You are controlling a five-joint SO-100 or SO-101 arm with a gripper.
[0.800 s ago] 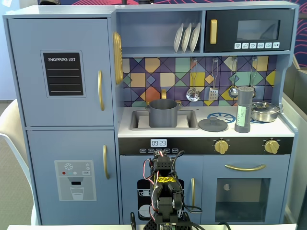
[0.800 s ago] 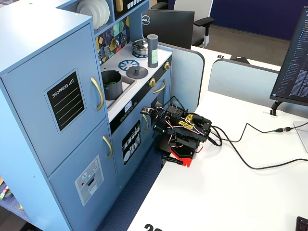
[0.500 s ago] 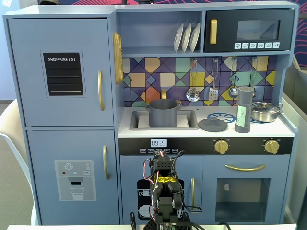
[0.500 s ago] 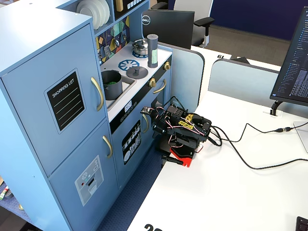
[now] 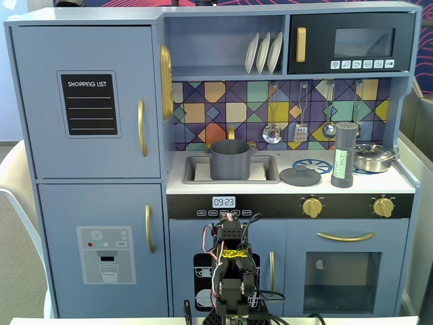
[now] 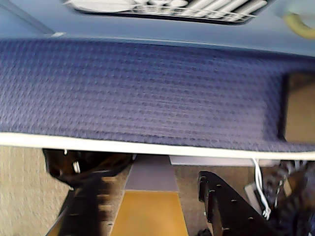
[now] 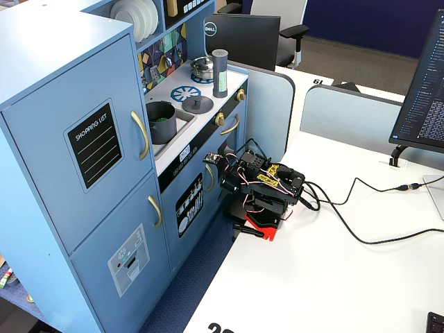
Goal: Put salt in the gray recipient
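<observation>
The gripper [image 6: 162,206] points down over the white table's edge [image 6: 147,146] toward blue carpet [image 6: 147,88] in the wrist view; whether its jaws are wide or narrow cannot be told, and it holds nothing visible. The arm [image 7: 263,191] sits folded on the table, near the toy kitchen's [image 5: 95,203] lower doors. On the counter, the salt [image 5: 344,156] stands upright at the right, beside a flat lid [image 5: 300,176] and a shiny pan [image 5: 373,157]. The gray recipient [image 5: 230,160] sits in the sink to the left, well apart from it.
</observation>
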